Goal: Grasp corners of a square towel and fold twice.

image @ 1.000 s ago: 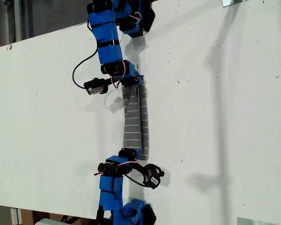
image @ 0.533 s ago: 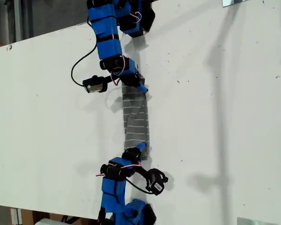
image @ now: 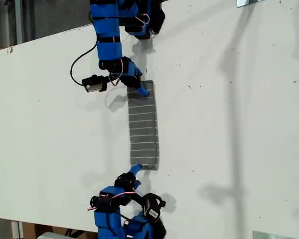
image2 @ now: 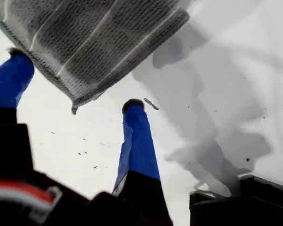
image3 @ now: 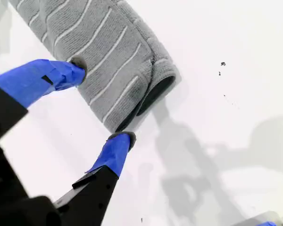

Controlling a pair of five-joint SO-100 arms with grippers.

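The towel (image: 143,127) lies on the white table as a long, narrow folded strip, dark grey with thin white stripes. My first gripper (image: 140,89) is at the strip's upper end in the exterior view. It is open, and a corner (image2: 78,101) of the towel (image2: 94,37) hangs loose between its blue fingers (image2: 137,141). My second gripper (image: 134,170) is at the lower end, also open. Its fingertips (image3: 118,146) straddle a corner (image3: 115,127) of the towel (image3: 99,47) without pinching it. The folded layers gape a little at that end.
The white table (image: 229,124) stretches wide toward the exterior view's right, and its slanted edge (image: 40,40) runs along the exterior view's upper left. Metal brackets sit at the upper right (image: 249,2) and lower right (image: 271,234) of that view.
Both grippers held the towel as a narrow raised band. They have since let go and opened, and the towel now lies wider and flat. The lower arm in the exterior view pulled back.
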